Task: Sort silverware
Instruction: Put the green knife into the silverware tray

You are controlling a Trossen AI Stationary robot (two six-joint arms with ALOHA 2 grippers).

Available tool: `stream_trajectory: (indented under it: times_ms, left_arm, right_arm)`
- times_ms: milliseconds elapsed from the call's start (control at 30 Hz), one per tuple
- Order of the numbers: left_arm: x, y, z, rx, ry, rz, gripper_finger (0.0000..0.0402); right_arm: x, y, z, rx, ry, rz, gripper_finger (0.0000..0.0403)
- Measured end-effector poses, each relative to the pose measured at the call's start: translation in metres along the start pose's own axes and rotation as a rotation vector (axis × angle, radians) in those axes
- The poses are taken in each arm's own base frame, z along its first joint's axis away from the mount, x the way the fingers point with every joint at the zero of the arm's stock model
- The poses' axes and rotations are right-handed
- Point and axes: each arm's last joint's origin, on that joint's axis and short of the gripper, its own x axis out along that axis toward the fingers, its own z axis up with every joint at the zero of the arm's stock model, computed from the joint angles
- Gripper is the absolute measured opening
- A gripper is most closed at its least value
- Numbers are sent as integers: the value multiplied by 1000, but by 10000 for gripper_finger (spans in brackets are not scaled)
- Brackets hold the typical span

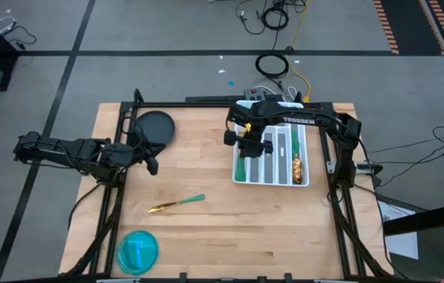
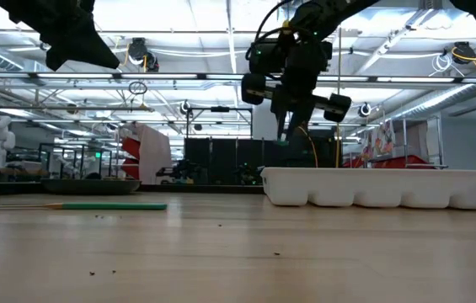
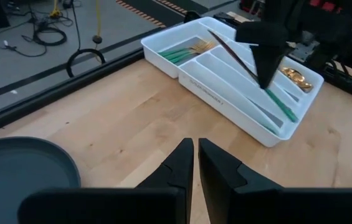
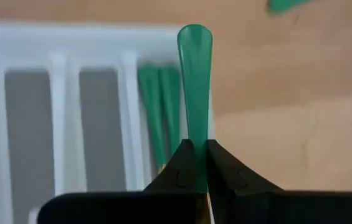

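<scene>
Right gripper (image 4: 195,163): clamped on one piece of silverware (image 4: 194,81), poised above the tray's (image 1: 304,182) leftmost compartment as the high view shows it; slim dark fingers (image 4: 174,167) pinching the flat teal-green handle edge-on, rounded end pointing away from the wrist. Long, narrow blade visible beyond the fingers, so it looks like a knife. Judged held lengthwise to match the long slot before release.

Tray: white, smooth moulded plastic, long parallel dividers. Holding teal-green handles (image 1: 240,169) in the leftmost compartment, and more handles and shiny gold heads (image 1: 297,166) piled in the rightmost one. Like apparently grouped with like.

Loose utensil (image 1: 176,203): well apart from the tray, down-left of it on the bare wood; gold head, teal-green handle, lying flat. Judged not yet sorted.

Left gripper (image 3: 195,163): well left of the tray, raised above the table (image 1: 206,236), fingers nearly together with a thin gap, holding nothing; waiting.

Dark plate (image 1: 153,127): round, matte, left of the tray near the table's far edge.

Blue bowl (image 1: 137,250): translucent, round, far down-left of the tray at the near edge.
</scene>
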Motion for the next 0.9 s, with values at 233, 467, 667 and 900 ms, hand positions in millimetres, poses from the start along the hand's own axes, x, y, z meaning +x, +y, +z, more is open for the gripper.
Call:
stream_trajectory:
  times_ms: [233,467,667,900]
  left_arm:
    - [0,2,-2,12,5,31,32]
    - [0,3,-3,26,18,46,32]
    - [0,4,-3,32,4,73,32]
    - [0,5,-3,59,-11,97,32]
  right_arm:
    - [16,-1,-7,36,-49,26,0]
    - [35,0,-19,46,-21,86,0]
    - [45,1,-26,54,-10,114,0]
    - [56,3,-31,67,-17,142,0]
